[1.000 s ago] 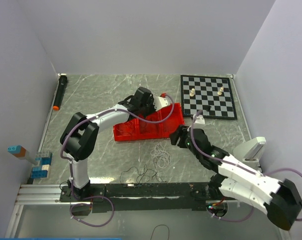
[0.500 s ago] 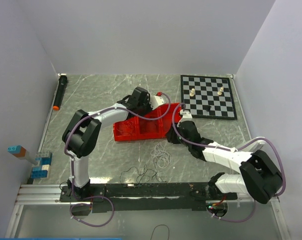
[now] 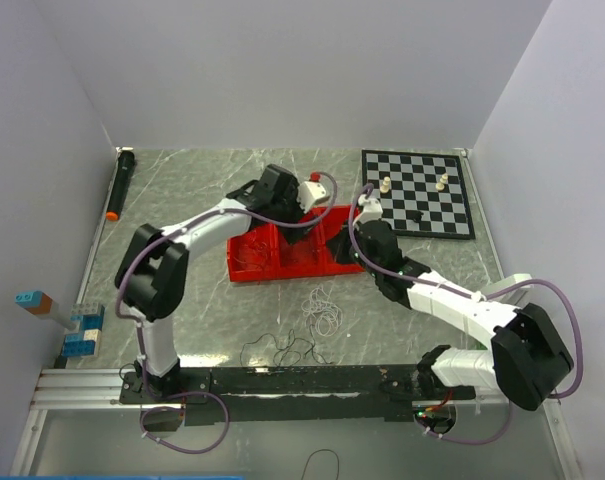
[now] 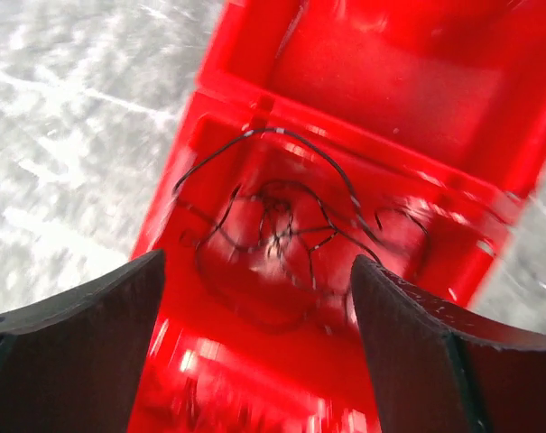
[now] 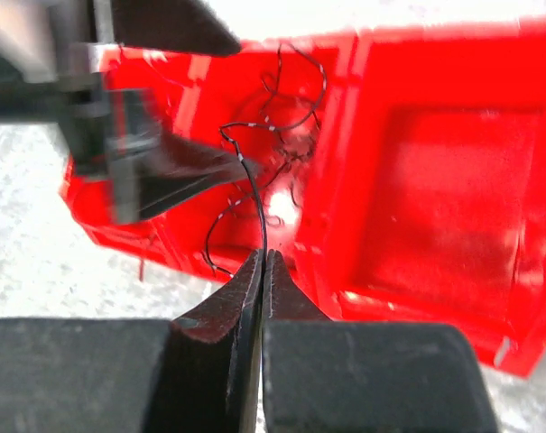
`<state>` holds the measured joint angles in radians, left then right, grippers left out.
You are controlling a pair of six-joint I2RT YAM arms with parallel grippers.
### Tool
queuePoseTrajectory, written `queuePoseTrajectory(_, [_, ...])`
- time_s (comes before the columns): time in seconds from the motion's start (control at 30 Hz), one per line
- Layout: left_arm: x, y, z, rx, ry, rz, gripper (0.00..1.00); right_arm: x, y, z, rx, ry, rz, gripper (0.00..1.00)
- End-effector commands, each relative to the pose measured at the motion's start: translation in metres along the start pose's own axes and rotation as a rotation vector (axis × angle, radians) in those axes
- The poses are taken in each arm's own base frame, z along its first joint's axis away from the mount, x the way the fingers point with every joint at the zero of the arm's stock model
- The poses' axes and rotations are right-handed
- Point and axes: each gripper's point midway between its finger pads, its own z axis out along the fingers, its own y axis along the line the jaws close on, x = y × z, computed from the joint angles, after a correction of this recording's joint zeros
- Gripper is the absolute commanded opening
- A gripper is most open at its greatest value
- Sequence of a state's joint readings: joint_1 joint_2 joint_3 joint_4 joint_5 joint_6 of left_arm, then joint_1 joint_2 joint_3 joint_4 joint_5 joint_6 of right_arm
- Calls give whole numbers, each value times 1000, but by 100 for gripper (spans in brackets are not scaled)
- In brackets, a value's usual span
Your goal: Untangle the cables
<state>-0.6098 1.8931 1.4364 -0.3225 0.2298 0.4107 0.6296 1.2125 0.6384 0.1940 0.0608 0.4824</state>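
Note:
A tangle of thin black cables (image 4: 282,225) lies inside a red tray (image 3: 247,270). My right gripper (image 5: 263,257) is shut on one black strand (image 5: 259,212) that rises from the tangle, at the tray's near rim (image 3: 342,247). My left gripper (image 4: 254,271) hangs open over the tray with nothing between its fingers (image 4: 83,334), above the tray's far side (image 3: 294,212). On the table in front of the tray lie a loose white cable (image 3: 324,310) and a loose black cable (image 3: 282,350).
A chessboard (image 3: 452,215) with a few pieces (image 3: 384,185) lies at the back right. A black marker with an orange tip (image 3: 120,185) lies along the left wall. Blue blocks (image 3: 82,330) stand at the near left, and a white object (image 3: 507,295) at the right edge.
My left gripper has opened. My right gripper has moved in over the tray and shut on a black strand.

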Motion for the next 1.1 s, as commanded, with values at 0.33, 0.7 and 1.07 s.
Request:
queuePoseTrajectory(0.33, [-16, 4, -176, -6, -144, -8, 100, 2, 4, 60, 67, 129, -53, 0])
queuePoseTrajectory(0.7, [-33, 23, -227, -148, -230, -22, 99, 26, 30, 97, 135, 246, -132, 0])
queuePoseTrajectory(1.07, [-39, 23, -242, -187, -271, -17, 99, 54, 22, 122, 272, 341, -105, 6])
